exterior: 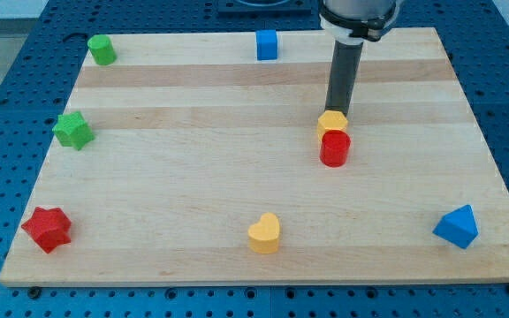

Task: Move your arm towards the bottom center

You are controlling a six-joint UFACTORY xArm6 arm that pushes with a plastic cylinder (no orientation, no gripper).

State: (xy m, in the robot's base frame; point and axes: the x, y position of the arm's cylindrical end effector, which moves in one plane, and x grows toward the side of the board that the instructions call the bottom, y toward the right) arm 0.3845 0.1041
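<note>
My dark rod comes down from the view's top, right of centre, and my tip (335,112) stands just behind a yellow hexagonal block (331,123), touching or nearly touching its far side. A red cylinder (334,148) sits directly in front of the yellow block, against it. A yellow heart block (264,233) lies near the bottom centre of the wooden board (193,177), well below and to the left of my tip.
A blue cube (266,44) is at the top centre, a green cylinder (102,49) at the top left, a green star (73,131) at the left edge, a red star (47,229) at the bottom left, a blue triangular block (457,227) at the bottom right.
</note>
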